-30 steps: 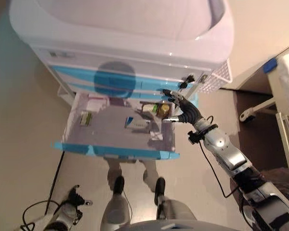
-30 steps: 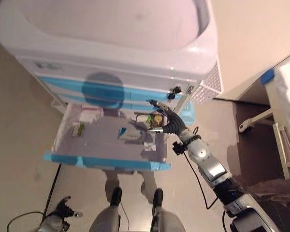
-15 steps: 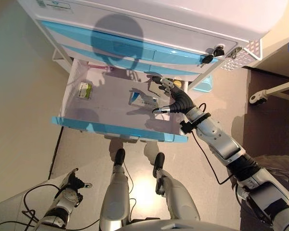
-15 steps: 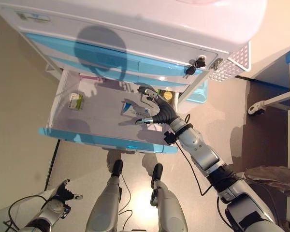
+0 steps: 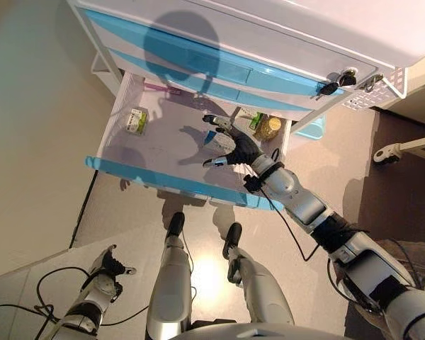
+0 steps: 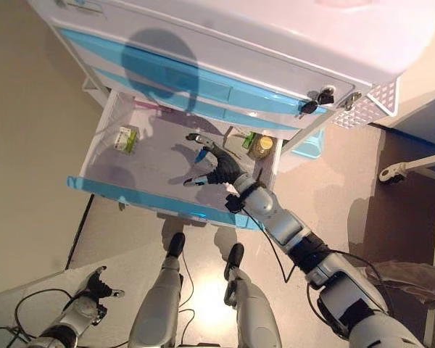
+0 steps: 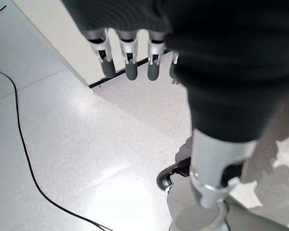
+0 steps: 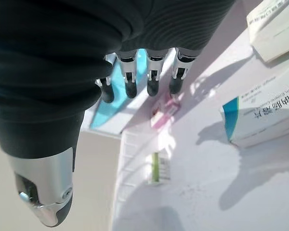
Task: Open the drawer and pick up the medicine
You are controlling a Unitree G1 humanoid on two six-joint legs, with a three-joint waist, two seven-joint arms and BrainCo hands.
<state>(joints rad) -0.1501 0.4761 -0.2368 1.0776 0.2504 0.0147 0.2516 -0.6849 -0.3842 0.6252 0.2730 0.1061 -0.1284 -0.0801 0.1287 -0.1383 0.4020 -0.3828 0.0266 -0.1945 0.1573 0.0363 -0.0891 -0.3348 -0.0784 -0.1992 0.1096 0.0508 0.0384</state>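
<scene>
The cart's lower drawer [image 5: 177, 185] stands pulled out, with a white inside and a blue front. A white medicine box with a teal corner [image 8: 265, 115] lies flat on the drawer floor near its middle. My right hand [image 5: 235, 149] is open inside the drawer, hovering just above that box and hiding most of it from the eye views. Its fingers [image 8: 151, 77] are spread and hold nothing. My left hand [image 5: 108, 273] hangs low at the lower left, open and empty.
A small green pack [image 5: 136, 119] lies at the drawer's left side and a pink item [image 5: 156, 87] at its back. A second white box [image 8: 274, 24] and a yellow jar [image 5: 269, 127] sit at the drawer's right. Two shut blue drawers [image 5: 198, 64] overhang it.
The camera has shifted. My right hand has moved from the drawer's right edge leftward to above the white-and-teal box. The left hand has stayed low.
</scene>
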